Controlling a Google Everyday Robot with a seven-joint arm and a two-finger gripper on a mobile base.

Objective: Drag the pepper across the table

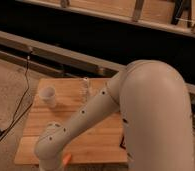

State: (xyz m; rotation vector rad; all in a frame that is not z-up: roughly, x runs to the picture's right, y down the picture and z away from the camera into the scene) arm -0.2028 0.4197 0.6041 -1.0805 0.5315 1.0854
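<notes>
The pepper (67,159) shows as a small bright-orange piece at the front edge of the light wooden table (103,142), just right of my arm's wrist (50,149). My gripper sits below that wrist at the table's front-left corner, hidden by the arm and the bottom of the view. It is shut. Whether it touches the pepper is hidden.
A white cup (47,95) stands at the table's back left and a clear bottle (85,88) at the back middle. A black packet (124,142) peeks out beside the arm at the front right. A cable (20,107) runs over the floor on the left.
</notes>
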